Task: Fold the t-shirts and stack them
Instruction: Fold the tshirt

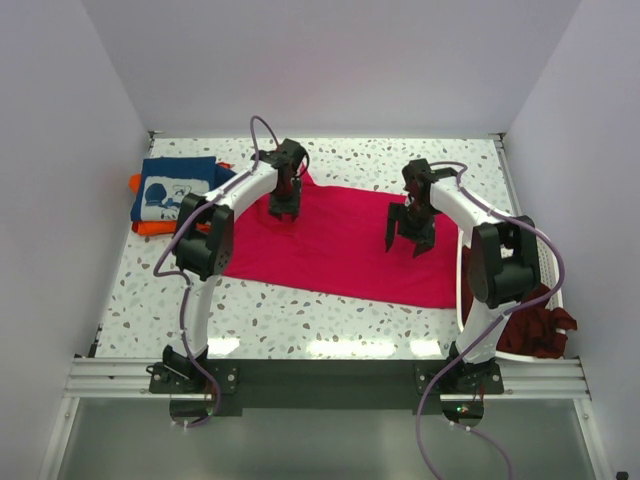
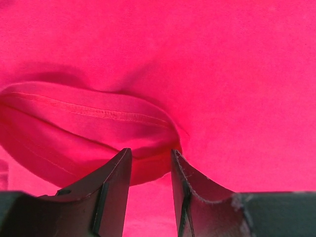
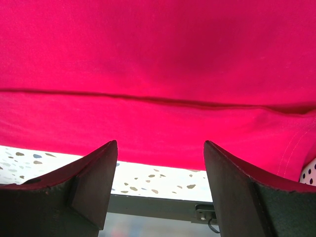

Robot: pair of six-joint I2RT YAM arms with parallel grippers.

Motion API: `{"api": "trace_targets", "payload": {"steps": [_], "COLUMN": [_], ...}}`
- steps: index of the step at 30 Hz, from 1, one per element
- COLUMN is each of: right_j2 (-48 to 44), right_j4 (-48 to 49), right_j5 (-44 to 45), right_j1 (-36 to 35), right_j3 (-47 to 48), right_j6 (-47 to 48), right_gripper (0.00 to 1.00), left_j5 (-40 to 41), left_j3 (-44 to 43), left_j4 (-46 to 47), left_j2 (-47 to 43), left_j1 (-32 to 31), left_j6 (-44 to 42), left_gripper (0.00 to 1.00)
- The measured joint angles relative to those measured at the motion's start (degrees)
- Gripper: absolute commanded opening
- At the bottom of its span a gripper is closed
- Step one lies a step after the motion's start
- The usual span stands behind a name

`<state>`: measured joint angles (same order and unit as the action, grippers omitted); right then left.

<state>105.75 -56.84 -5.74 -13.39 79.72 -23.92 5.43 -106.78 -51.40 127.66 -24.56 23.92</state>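
A bright crimson-pink t-shirt (image 1: 340, 240) lies spread across the middle of the table. My left gripper (image 1: 284, 210) is low over its far left part. In the left wrist view its fingers (image 2: 150, 153) stand narrowly apart at a hemmed fold of the pink shirt (image 2: 98, 118), with cloth showing in the gap. My right gripper (image 1: 410, 243) hangs wide open over the shirt's right half. In the right wrist view it (image 3: 160, 145) is above the shirt's near edge (image 3: 158, 59) and holds nothing. A folded navy shirt with white print (image 1: 175, 187) lies on an orange one (image 1: 150, 228) at the far left.
A white laundry basket (image 1: 552, 270) stands at the right edge with dark maroon shirts (image 1: 535, 325) spilling over it. Speckled tabletop (image 3: 148, 175) shows in front of the pink shirt. White walls close in the back and sides.
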Motion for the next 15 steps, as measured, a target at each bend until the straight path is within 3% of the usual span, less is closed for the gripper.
{"api": "trace_targets", "payload": {"steps": [15], "right_j2": [0.0], "right_j4": [-0.2], "right_j5": [0.0], "right_j1": [0.0], "right_j3": [0.0], "right_j6": [0.0], "right_gripper": [0.74], "left_j5": [-4.7], "left_j3": [0.3], "left_j4": [-0.2], "left_j2": [-0.8], "left_j1": [0.0], "left_j6": [-1.4], "left_gripper": [0.47]}}
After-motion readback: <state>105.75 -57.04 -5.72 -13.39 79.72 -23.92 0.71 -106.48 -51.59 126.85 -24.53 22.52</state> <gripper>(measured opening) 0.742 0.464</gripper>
